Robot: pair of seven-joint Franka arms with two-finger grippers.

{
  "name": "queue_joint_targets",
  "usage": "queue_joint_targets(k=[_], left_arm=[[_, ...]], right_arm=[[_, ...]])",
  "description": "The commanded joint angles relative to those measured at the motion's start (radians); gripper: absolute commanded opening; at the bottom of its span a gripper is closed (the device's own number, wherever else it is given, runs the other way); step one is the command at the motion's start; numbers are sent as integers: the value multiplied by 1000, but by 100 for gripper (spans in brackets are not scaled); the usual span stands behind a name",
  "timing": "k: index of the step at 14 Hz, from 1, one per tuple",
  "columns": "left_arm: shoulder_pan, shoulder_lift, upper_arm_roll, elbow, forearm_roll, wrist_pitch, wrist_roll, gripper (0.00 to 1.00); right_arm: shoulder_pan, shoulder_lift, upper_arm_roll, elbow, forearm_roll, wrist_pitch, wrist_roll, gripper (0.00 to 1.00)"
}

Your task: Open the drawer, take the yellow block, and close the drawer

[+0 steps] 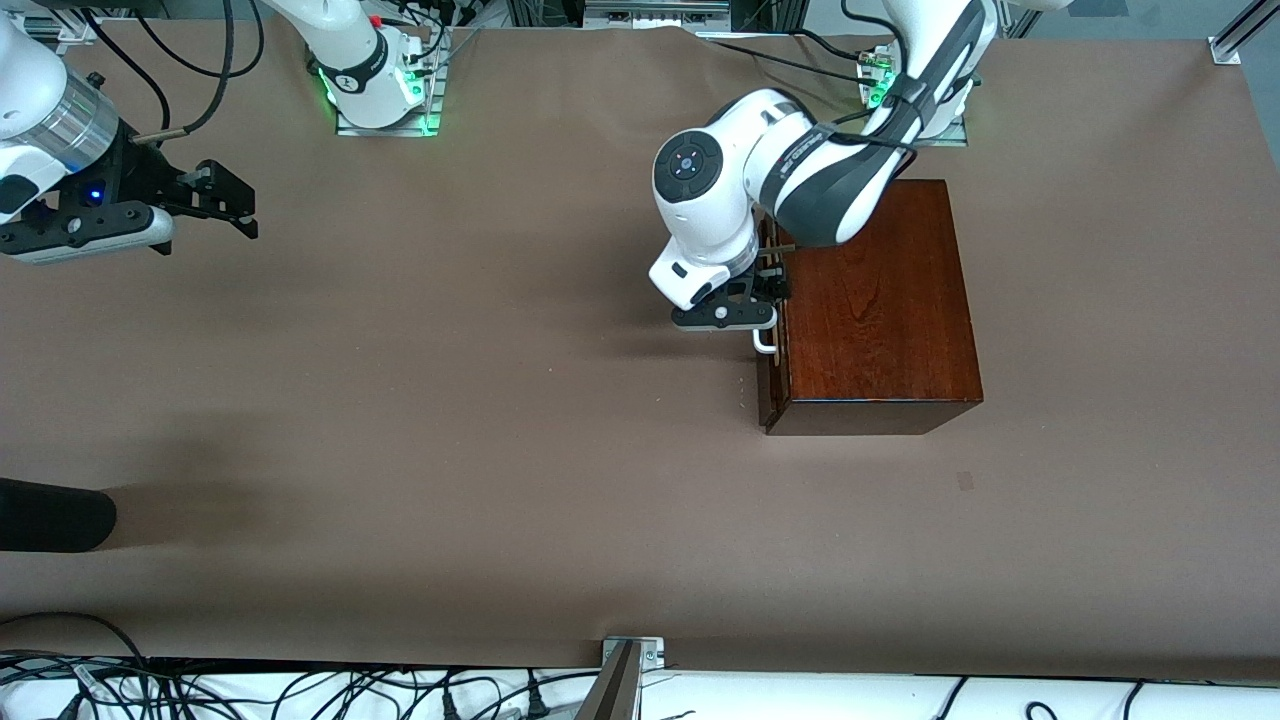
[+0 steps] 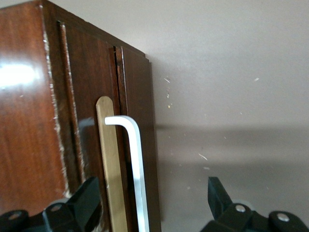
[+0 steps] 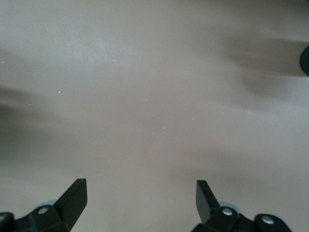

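Observation:
The dark mahogany box (image 1: 880,300) stands toward the left arm's end of the table. Its drawer front (image 1: 771,385) faces the right arm's end and looks flush with the box. The white bar handle (image 1: 764,342) shows in the left wrist view (image 2: 137,164), beside a pale wooden strip (image 2: 110,164). My left gripper (image 1: 775,285) is open at the drawer front, with its fingers (image 2: 87,195) on either side of the handle and not clasping it (image 2: 152,195). My right gripper (image 1: 245,212) waits open and empty over bare table (image 3: 140,193). The yellow block is hidden.
A dark rounded object (image 1: 50,515) lies at the right arm's end of the table, nearer the front camera, and shows in the right wrist view (image 3: 305,60). A metal post (image 1: 620,680) and cables (image 1: 300,690) line the near edge. Brown table surface (image 1: 450,400) spreads in front of the drawer.

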State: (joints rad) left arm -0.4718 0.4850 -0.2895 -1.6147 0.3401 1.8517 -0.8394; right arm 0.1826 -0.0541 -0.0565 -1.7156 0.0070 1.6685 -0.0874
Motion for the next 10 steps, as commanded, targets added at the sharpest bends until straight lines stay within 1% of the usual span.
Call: queue_joint_targets(k=[1, 3, 8, 10], left_arm=[[-8, -5, 1, -54, 51, 53, -66, 100], [-10, 6, 1, -62, 51, 69, -67, 100], [-25, 41, 3, -65, 54, 76, -75, 100], [-27, 52, 1, -64, 54, 113, -105, 100]], right_arm=[[-9, 5, 0, 13, -10, -9, 2, 100], [-11, 13, -16, 19, -12, -6, -5, 100], [-5, 16, -14, 31, -10, -7, -5, 100], [-9, 20, -16, 31, -10, -9, -9, 100]])
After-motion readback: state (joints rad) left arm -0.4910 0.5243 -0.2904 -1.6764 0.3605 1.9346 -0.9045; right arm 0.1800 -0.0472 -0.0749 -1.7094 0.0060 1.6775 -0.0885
